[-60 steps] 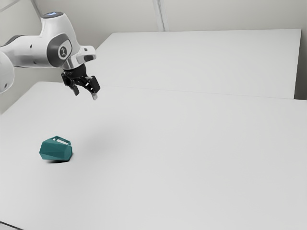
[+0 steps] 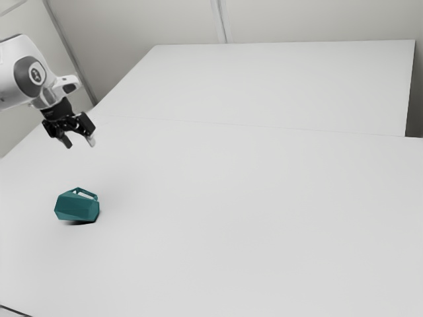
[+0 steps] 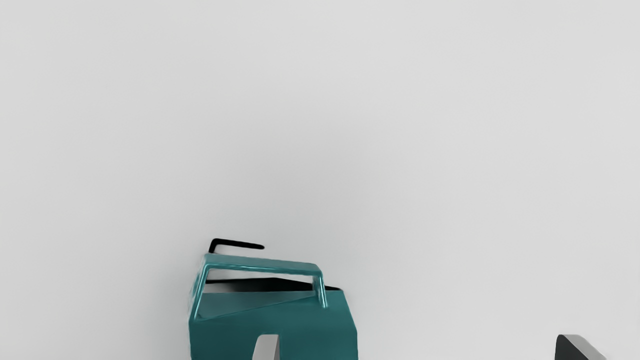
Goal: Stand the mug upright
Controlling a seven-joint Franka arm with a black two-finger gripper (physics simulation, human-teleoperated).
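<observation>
A: Status, left to right, exterior view?
B: White arm point(image 2: 30, 72) comes in at the exterior view's left edge. Black gripper point(image 2: 79, 142) at its end, tilted, up off the table point(image 2: 231, 218).
A: Jaws?
B: Released, spread wide. Wrist view: one finger point(image 3: 267, 347) overlaps the mug in the picture, the other finger point(image 3: 577, 346) is over bare table, well off to the mug's side.
A: Contact?
B: No. Exterior view has the jaws and mug well apart.
A: Mug?
B: Teal mug point(image 2: 77, 208), faceted, on its side on the table, toward the exterior view's left. Dark shadow point(image 2: 80, 222) under it. Handle point(image 3: 260, 264) stands up off the body, angular loop. Can't tell which end is the mouth.
A: So not upright.
B: Correct, lying down.
A: Further right?
B: White table, then a second pale surface point(image 2: 277, 86) beyond a thin seam, grey wall point(image 2: 317, 18) behind.
</observation>
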